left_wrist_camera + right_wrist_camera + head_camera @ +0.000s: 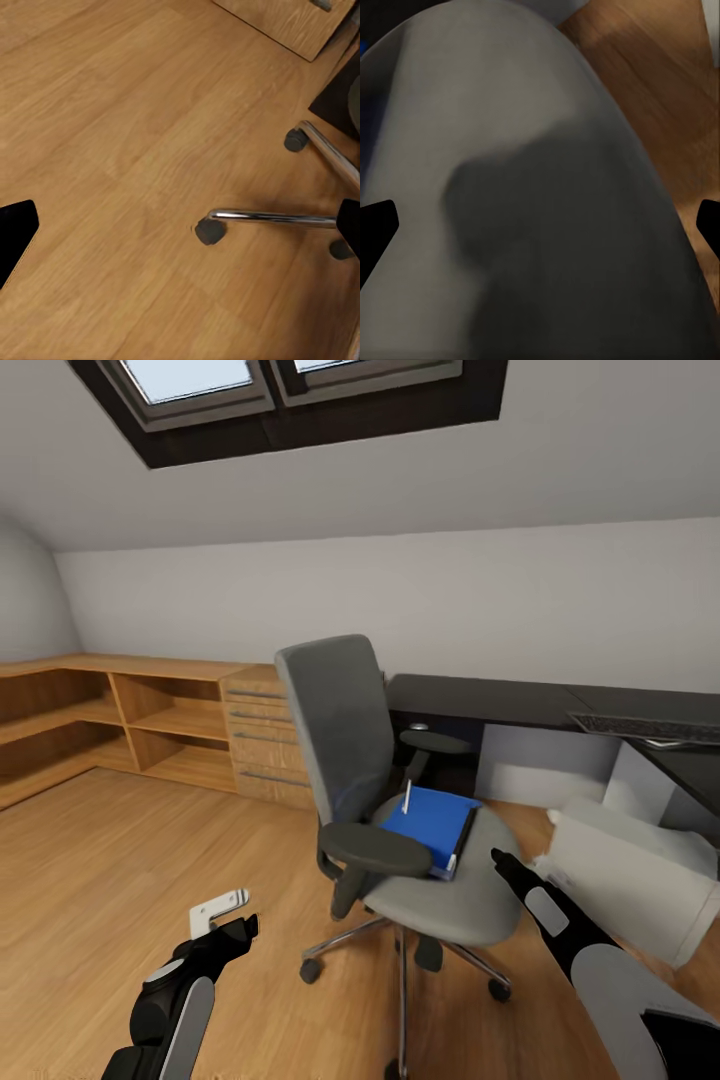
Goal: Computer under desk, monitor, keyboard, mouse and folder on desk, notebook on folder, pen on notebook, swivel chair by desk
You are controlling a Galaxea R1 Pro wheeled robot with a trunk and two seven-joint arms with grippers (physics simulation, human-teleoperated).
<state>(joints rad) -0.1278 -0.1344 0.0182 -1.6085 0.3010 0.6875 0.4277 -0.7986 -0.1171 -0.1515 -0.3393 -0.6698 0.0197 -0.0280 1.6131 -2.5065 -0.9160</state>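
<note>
Head view: folder (pixel 432 826) flat on swivel chair (pixel 400 800) seat, desk (pixel 520 702) behind; right gripper (pixel 497 857) just beside seat edge, opening unclear

Left wrist view: fingertips wide apart, empty, over chair casters

Right wrist view: fingertips spread above seat

Judgement: folder pickup step; next reach over, grasp folder

A grey-upholstered swivel chair (pixel 400 830) with tall back, black armrests and chrome star base stands at frame centre on the wood floor. A flat bright blue folder (pixel 432 827) lies on its seat. The long black counter (pixel 520 702) runs along the wall at right, a light grey boxy computer tower (pixel 625 880) lying tilted before it.
</note>
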